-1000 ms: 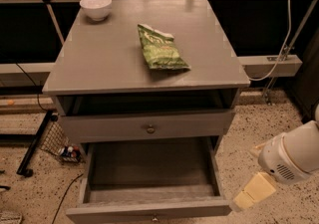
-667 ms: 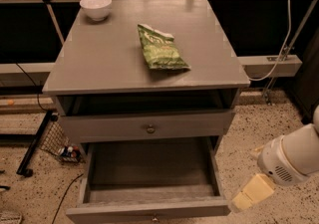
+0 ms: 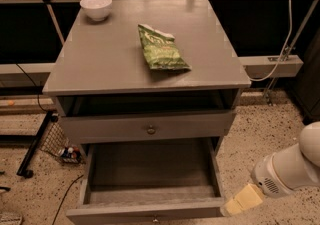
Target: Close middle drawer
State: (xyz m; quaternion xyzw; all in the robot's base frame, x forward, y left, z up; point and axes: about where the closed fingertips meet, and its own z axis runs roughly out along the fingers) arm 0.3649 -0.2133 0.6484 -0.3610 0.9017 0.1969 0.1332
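Note:
The grey cabinet (image 3: 100, 64) has its middle drawer (image 3: 145, 212) pulled far out at the bottom of the camera view. The drawer's inside is bare and its small knob (image 3: 155, 219) sits at the frame's lower edge. Above it, the taller drawer front (image 3: 100, 129) with a round knob (image 3: 151, 129) stands slightly out, with a dark gap over it. The lowest drawer is hidden. My gripper (image 3: 241, 200), a beige tip on the white arm (image 3: 290, 166), is at the lower right, next to the open drawer's right front corner.
A green snack bag (image 3: 161, 47) and a white bowl (image 3: 96, 7) lie on the cabinet top. A black stand (image 3: 35, 144) and small clutter (image 3: 67, 153) are on the speckled floor at the left. A white cable (image 3: 280, 54) and rail (image 3: 272, 65) are at the right.
My gripper has moved slightly left and down, closer to the open drawer's right front corner. The drawers have not moved.

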